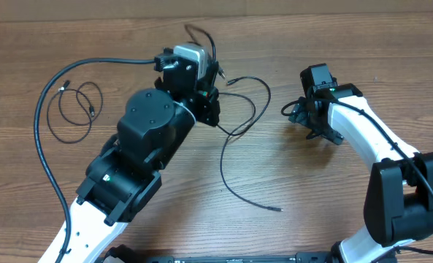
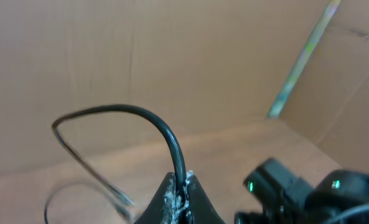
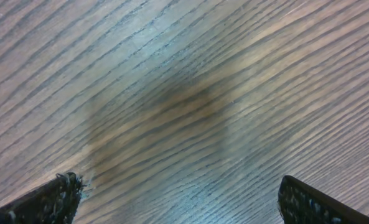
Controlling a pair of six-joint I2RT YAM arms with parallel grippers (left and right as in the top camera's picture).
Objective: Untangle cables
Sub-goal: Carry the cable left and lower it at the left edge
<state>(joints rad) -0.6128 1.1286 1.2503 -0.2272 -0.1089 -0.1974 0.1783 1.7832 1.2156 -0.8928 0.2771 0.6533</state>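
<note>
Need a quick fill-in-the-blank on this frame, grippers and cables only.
1. The left gripper is ___ on a thin black cable.
2. The right gripper is ___, with only bare table showing between its fingers.
3. In the overhead view, a separate cable coil lies flat on the ___ side of the table, with no gripper touching it.

Missing words: shut; open; left.
</note>
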